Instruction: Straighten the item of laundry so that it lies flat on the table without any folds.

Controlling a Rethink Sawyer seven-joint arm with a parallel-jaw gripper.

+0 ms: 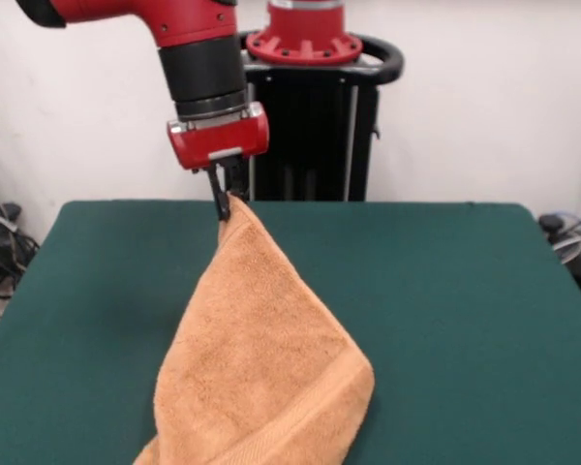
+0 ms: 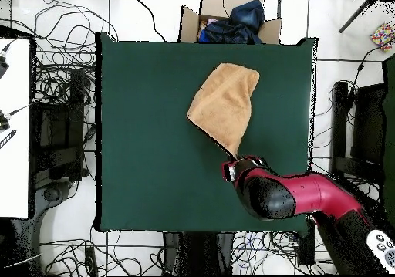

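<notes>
Towel [image 1: 261,368] is hanging below the claw [image 1: 223,205], which is pinching its top corner closed; its lower end is resting on the table [image 1: 445,291].

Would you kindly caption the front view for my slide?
Sawyer's gripper lifts the orange-tan towel by one corner above the green table.

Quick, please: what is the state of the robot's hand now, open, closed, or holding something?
Hand: closed on one corner of the towel, lifting it above the table.
</notes>
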